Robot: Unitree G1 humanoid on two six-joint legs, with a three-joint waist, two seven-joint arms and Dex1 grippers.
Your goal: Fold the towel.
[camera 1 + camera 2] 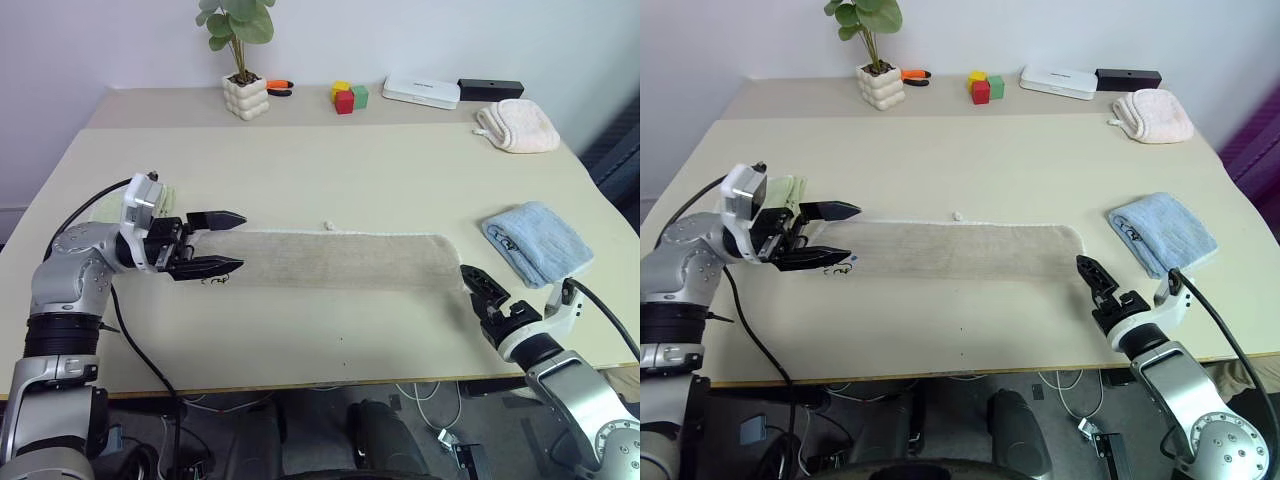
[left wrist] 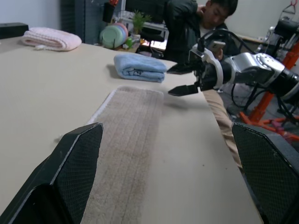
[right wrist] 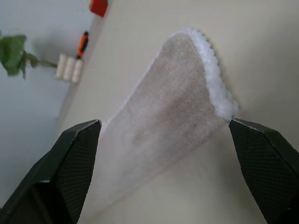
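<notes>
Head views: I see the towel (image 1: 340,258) lying as a long folded strip on the tabletop (image 1: 330,160), stretched between my two claws. Left claw (image 1: 228,243) spread wide and empty, hovering at the strip's left end. Right claw (image 1: 478,288) open too, just off the right end, holding nothing.

Left wrist: strip runs away from my claw fingers (image 2: 70,172); light-blue towel (image 2: 140,67) beyond its far end.

Right wrist: rounded whitish-edged end of the strip sits between my open fingers (image 3: 65,168), not gripped
</notes>
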